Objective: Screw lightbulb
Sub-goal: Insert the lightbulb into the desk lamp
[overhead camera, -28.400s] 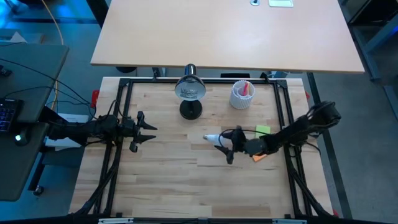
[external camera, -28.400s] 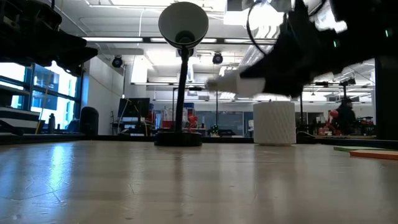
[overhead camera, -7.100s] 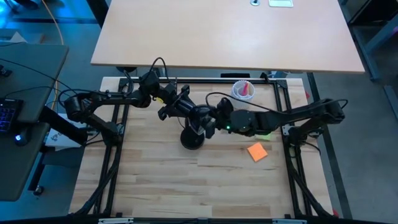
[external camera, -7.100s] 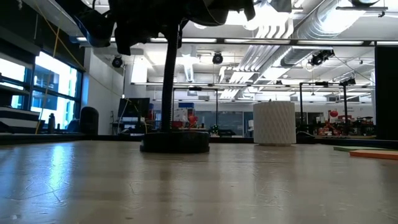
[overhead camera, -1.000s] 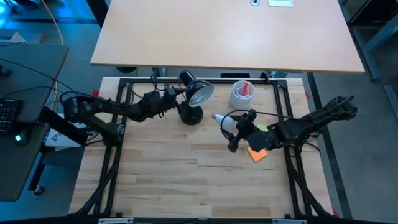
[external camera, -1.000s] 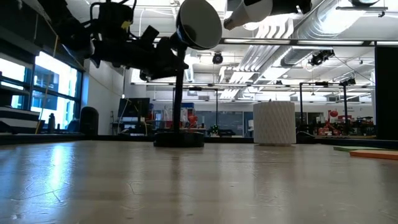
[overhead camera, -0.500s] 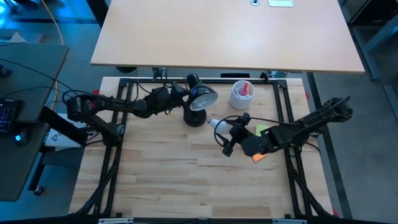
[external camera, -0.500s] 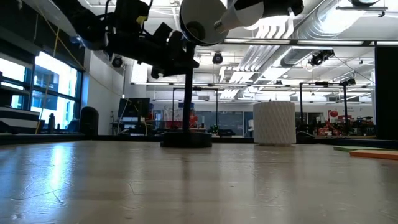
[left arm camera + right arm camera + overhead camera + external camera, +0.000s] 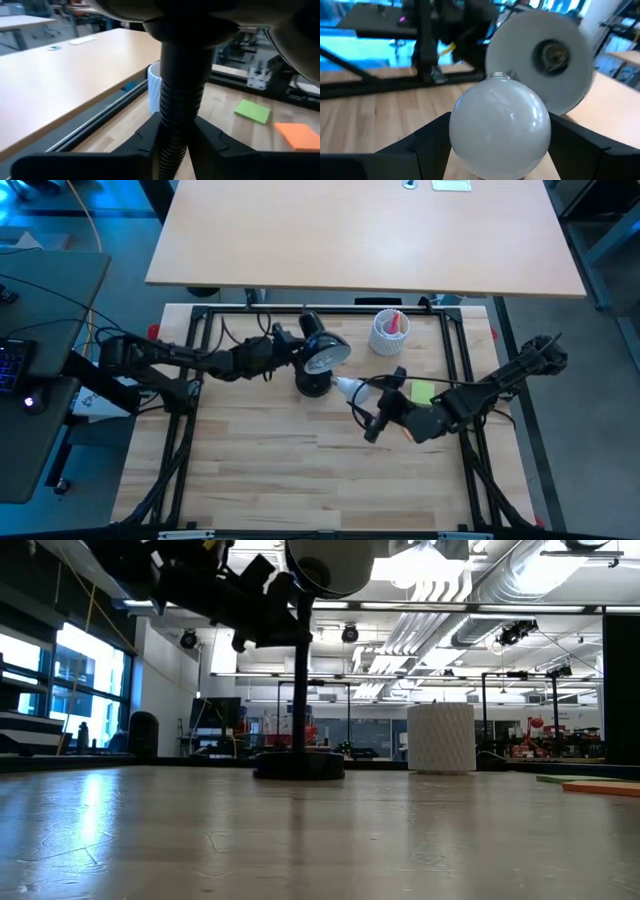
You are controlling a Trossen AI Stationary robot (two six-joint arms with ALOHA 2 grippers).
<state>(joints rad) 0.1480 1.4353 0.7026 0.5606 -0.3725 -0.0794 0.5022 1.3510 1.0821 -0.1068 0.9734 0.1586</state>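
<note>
- The right gripper point(image 9: 372, 413) is hanging over the middle of the tabletop point(image 9: 270, 480), toward the right half, fingers clamped around the fat end of the lightbulb point(image 9: 347, 388).
- So the lightbulb is sitting up in the air, not on the wood, with its silvery screw base pointing at the open face of the lamp shade point(image 9: 327, 352). In the right wrist view the lightbulb point(image 9: 500, 129) is lining up just short of the socket point(image 9: 555, 54) in the middle of the shade; they're not touching.
- An orange sticky pad point(image 9: 409, 432) and a green one point(image 9: 424, 392) are lying near the right edge, partly under the right arm.
- The black desk lamp's base point(image 9: 312, 385) is standing toward the far edge, around the centre.
- The left gripper point(image 9: 281, 346) is reaching in from the left side, fingers squeezing the lamp's ribbed neck point(image 9: 181, 107) right behind the shade.
- A white ribbed cup point(image 9: 389, 332) is standing near the far edge, right of the lamp, with something red inside.
</note>
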